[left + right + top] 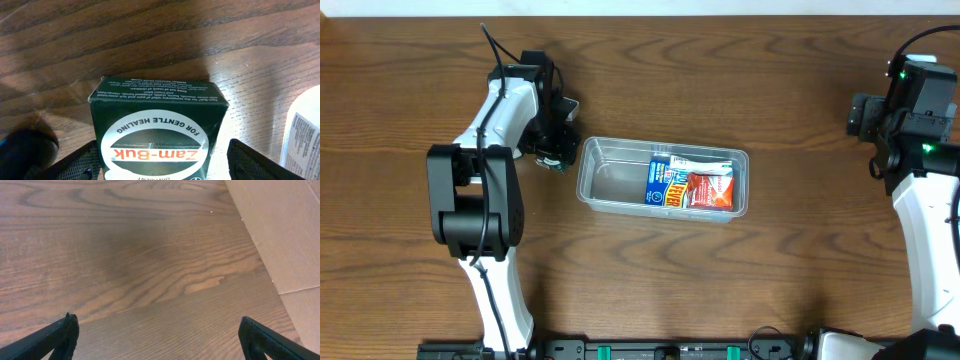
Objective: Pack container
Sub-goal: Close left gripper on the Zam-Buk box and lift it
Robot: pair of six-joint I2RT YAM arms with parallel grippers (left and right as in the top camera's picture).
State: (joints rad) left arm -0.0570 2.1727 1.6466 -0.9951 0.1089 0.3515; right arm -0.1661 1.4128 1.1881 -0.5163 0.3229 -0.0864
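We see the counter (720,80) in warm brown, streaked with darker wavy wood grain. The container (610,185) is clear and colourless. The blue packet (665,183) carries yellow and white lettering; the red-orange packet (712,190) has a white end. The box (157,125) is dark green, with a silver oval bearing orange and green lettering and fine white print above. The left arm (500,110) and the right arm (925,215) are white with black joints.

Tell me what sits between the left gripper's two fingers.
A dark green Zam-Buk ointment box, resting on the wooden table, sits between the left gripper's fingers; the left wrist view shows it.
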